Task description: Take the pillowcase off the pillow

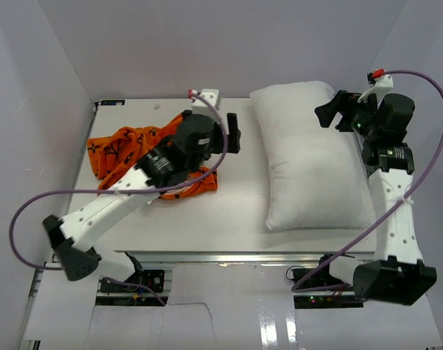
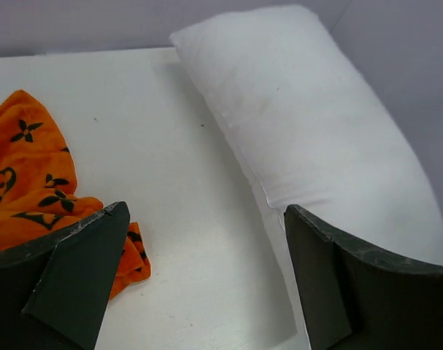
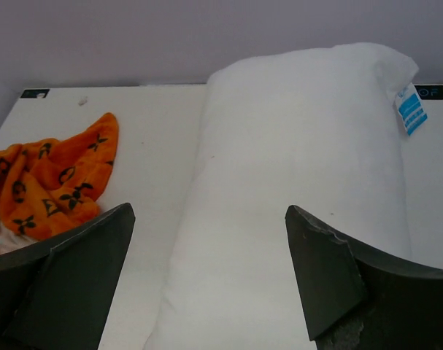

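Both pincers gape wide, holding nothing: the left pincer (image 2: pixel 206 281) hangs between the crumpled pillowcase (image 1: pixel 117 152), at nine o'clock on the counter (image 1: pixel 206 222), and the bare pillow (image 1: pixel 309 160) at three; the right pincer (image 3: pixel 210 284) hovers by its one-o'clock corner. Stripping looks finished, so neither needs a grip.

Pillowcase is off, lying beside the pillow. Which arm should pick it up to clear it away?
Left. The left gripper, open and empty, hangs right beside the pillowcase. The right gripper, also open, is on the far side of the pillow and would likely have to reach across it.
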Robot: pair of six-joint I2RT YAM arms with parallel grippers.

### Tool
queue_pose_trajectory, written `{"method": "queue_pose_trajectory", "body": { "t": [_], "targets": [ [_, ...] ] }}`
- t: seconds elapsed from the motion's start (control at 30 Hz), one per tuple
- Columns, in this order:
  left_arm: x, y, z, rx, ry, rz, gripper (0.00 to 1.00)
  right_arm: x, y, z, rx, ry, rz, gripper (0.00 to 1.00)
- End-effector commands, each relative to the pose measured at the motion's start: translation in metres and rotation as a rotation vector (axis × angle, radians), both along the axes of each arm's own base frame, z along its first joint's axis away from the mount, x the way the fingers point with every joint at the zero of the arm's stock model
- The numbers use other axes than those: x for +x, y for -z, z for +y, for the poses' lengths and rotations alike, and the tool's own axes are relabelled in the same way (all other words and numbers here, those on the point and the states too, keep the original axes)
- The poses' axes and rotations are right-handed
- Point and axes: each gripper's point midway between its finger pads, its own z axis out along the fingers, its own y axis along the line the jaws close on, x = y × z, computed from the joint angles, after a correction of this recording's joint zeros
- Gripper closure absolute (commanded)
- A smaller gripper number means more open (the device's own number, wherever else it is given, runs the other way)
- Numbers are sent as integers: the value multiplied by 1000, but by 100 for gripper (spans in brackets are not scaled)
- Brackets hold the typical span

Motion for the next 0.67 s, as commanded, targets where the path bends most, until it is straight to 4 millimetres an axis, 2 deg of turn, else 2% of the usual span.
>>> {"method": "queue_pose_trajectory", "body": {
  "t": [0.0, 0.03, 0.07, 0.1, 0.13, 0.17, 0.2, 0.23, 0.27, 0.47, 0.63],
  "targets": [
    [-28, -50, 49, -51, -10, -135, 2, -40, -9, 21, 34, -82, -28, 10],
    [-34, -60, 53, -75, 9, -168, 2, -50, -7, 26, 31, -106, -24, 10],
    [-41, -65, 58, -99, 27, -189, 2, -65, -14, 28, 22, -117, -52, 10],
    [-48, -52, 61, -90, 53, -186, 2, -72, -11, 29, 19, -121, -51, 10],
    [-64, -74, 72, -159, 87, -244, 2, -78, -1, 31, 25, -124, -35, 10],
    [-71, -77, 76, -180, 104, -259, 2, -92, -10, 34, 29, -134, -74, 10],
    [-76, -65, 78, -179, 119, -254, 2, -98, -10, 37, 37, -150, -86, 10],
    [-87, -79, 89, -226, 129, -294, 2, -104, -4, 43, 57, -182, -80, 10],
    [-93, -80, 91, -241, 145, -300, 2, -113, -12, 46, 60, -194, -121, 10],
    [-110, -74, 107, -277, 155, -303, 2, -131, -14, 54, 98, -227, -138, 10],
    [-115, -61, 108, -272, 170, -279, 2, -136, -14, 55, 103, -225, -144, 10]
  ]
}}
